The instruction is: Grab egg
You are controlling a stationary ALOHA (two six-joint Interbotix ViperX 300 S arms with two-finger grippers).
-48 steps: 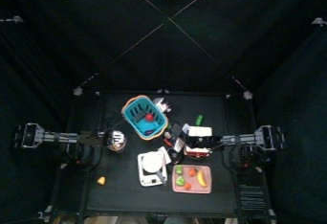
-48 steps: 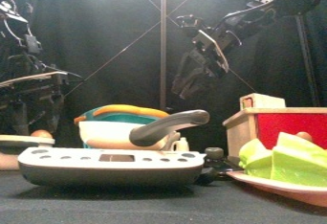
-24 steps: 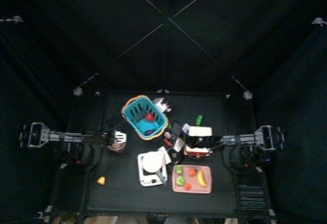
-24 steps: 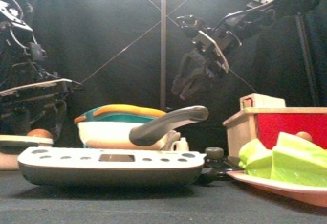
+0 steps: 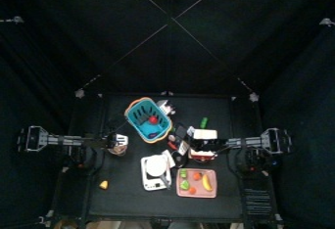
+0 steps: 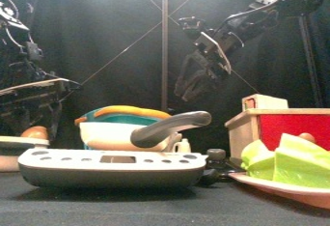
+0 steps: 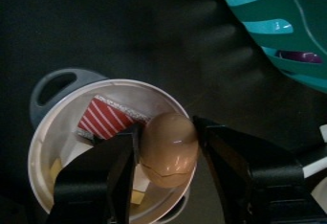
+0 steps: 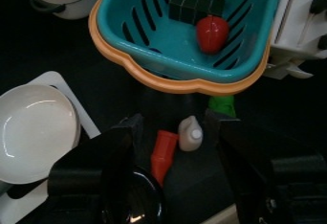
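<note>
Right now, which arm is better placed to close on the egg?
Left. In the left wrist view the left gripper straddles the egg, jaws open either side, inside the white bowl. The right gripper hangs near the teal basket, away from the egg.

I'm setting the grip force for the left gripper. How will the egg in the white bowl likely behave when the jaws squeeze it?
The egg looks smooth and rounded, so it may slip or squirt out from between the jaws of the left gripper, which flank it. It lies loose in the white bowl beside a red-striped piece, so a nudge would probably roll it. It could be a rigid toy; that cannot be told.
</note>
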